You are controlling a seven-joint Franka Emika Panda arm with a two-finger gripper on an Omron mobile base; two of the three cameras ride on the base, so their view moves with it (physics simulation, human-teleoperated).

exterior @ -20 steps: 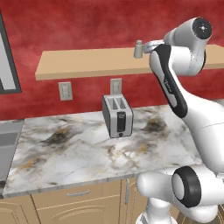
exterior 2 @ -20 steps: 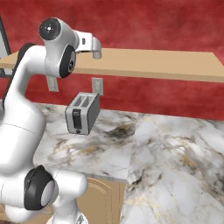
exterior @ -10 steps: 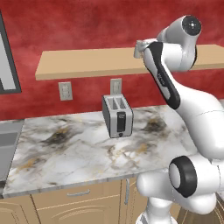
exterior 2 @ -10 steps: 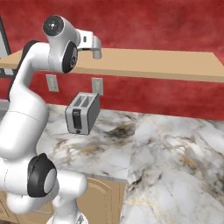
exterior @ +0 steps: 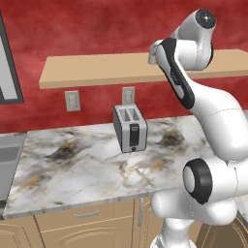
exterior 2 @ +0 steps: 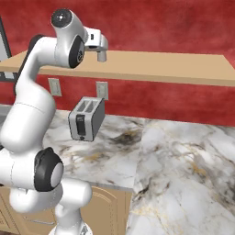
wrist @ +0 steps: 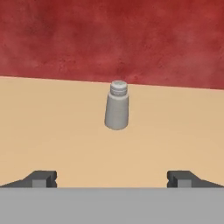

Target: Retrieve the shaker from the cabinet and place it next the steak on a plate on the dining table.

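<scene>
The small grey shaker (wrist: 117,107) stands upright on the light-wood cabinet shelf (wrist: 52,127), in front of the red wall. My gripper (wrist: 113,178) is open, higher than the shaker and a short way back from it, with nothing between the fingertips (wrist: 43,178). In the left base view the shaker (exterior: 152,52) peeks out beside my raised arm on the shelf (exterior: 87,72). From the right base view the shaker (exterior 2: 102,54) stands just past my hand on the shelf (exterior 2: 174,66). The steak and the plate are out of view. Whether the marble top (exterior 2: 183,183) is the dining table I cannot tell.
A silver two-slot toaster (exterior: 130,128) (exterior 2: 86,118) stands on the marble counter (exterior: 72,160) under the shelf, below my hand. Wall sockets (exterior: 72,100) sit behind it. A sink edge (exterior: 7,155) shows at far left. Wooden cupboard doors (exterior: 87,227) run below.
My arm's upper links have swung up and over, carrying the hand in towards the shaker. The shaker and toaster have not moved. The jaws stay open.
</scene>
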